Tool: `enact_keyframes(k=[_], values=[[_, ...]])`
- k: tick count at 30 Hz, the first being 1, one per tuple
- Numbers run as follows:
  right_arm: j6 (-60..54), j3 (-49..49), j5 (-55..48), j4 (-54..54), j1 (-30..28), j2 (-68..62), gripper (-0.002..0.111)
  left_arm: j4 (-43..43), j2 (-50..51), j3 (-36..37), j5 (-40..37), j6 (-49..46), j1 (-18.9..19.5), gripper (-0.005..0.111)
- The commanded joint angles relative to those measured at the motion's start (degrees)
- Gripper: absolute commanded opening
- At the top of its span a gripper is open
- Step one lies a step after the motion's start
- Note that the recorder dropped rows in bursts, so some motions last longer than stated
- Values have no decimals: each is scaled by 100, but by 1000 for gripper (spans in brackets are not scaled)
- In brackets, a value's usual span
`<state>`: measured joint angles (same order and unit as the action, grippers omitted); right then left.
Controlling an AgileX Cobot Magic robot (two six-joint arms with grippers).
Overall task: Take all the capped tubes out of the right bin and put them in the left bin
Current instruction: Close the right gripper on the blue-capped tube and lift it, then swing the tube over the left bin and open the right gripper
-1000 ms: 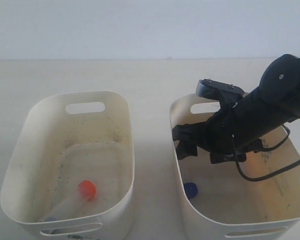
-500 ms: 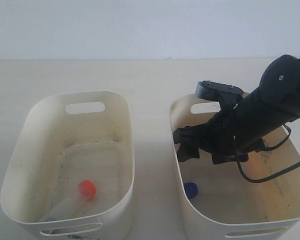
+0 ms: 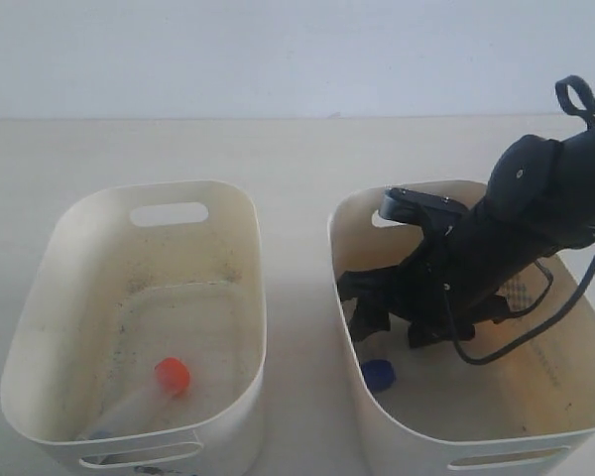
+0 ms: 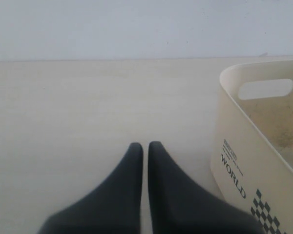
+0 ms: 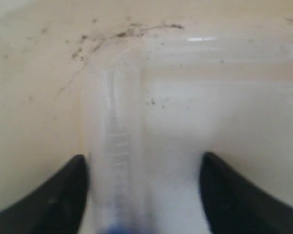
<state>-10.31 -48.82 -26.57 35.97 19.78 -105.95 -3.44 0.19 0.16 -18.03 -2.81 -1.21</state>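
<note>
Inside the right bin (image 3: 535, 451), close against the wall nearest the left bin (image 3: 263, 297): your right tool (image 5: 144, 158), spread wide astride a blue-capped tube (image 5: 115, 146). Your left tool (image 4: 142, 146): pinched together over open counter (image 4: 63, 122).

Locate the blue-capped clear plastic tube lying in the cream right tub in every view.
Exterior: blue-capped tube, only its cap showing, by the right tub's left wall.
Left wrist: not in it.
Right wrist: tube between the open fingers.
Shared landmark: right gripper, above the tube outside, straddling it at the wrist.
</note>
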Motion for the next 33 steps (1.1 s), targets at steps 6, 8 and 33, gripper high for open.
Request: enact_keyframes(k=[6, 8, 33], values=[[-118, 132, 66, -76, 20, -411, 0, -57, -19, -16, 43, -26, 6, 4], [-213, 106, -78, -76, 20, -327, 0, -57, -19, -16, 43, -26, 6, 4], [-2255, -1308, -1855, 1728, 194, 2587, 0, -57, -19, -16, 43, -26, 6, 4]])
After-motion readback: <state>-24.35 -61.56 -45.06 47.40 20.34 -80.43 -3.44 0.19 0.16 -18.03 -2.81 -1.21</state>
